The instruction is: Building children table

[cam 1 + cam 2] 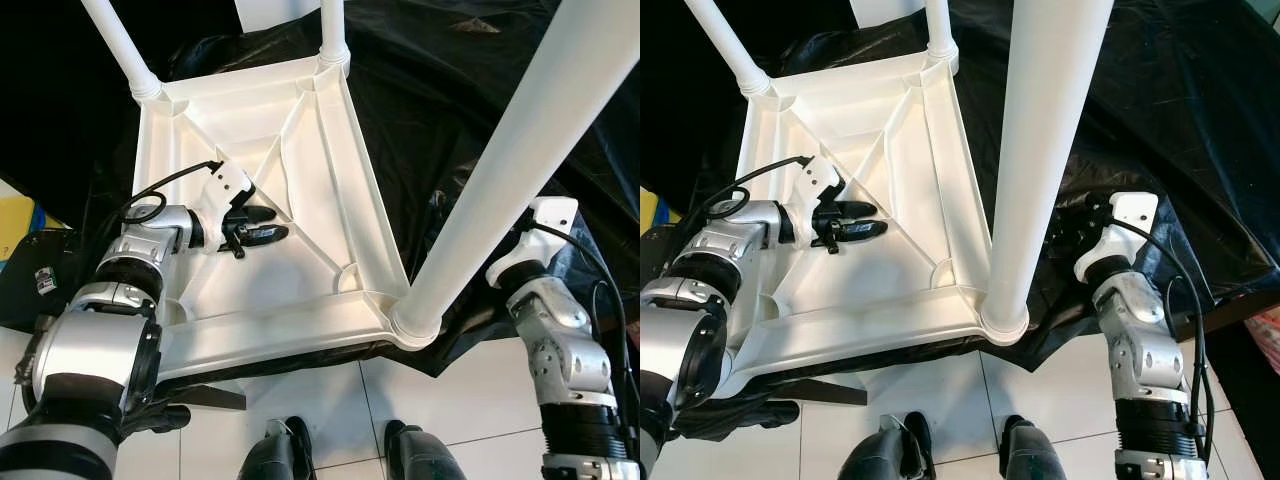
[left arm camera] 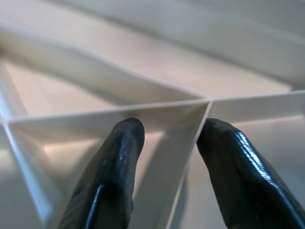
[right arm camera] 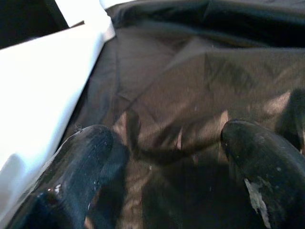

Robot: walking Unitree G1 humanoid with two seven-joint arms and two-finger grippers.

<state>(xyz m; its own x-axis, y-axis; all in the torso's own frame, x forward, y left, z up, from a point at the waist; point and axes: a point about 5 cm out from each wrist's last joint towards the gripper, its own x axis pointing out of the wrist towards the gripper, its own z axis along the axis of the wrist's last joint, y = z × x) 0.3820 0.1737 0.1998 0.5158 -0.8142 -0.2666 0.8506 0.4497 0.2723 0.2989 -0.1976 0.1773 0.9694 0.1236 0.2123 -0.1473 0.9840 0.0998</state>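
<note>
A: What is the left end effector doing?

B: It reaches in over the upturned tabletop, near the middle of the ribbed underside. Its two fingers stand a narrow way apart, straddling a thin rib where two ribs meet. They look close to the rib's faces, but I cannot tell if they press it. I judge it is there to steady the top.

A: And the right end effector?

B: Its fingers are spread wide and hold nothing. They point at the black sheet, just beside the white tabletop's edge. In the head views the right wrist sits off the tabletop's near right corner, close to the near leg but apart from it.

A: Why is the table lying that way?

B: Likely so the legs can go into the corner sockets from above. The top lies face down on the black sheet over the work table. The near leg stands in the near right corner, and two far legs stand in the far corners. The near left corner is hidden behind the left arm, but no leg rises from there.
</note>
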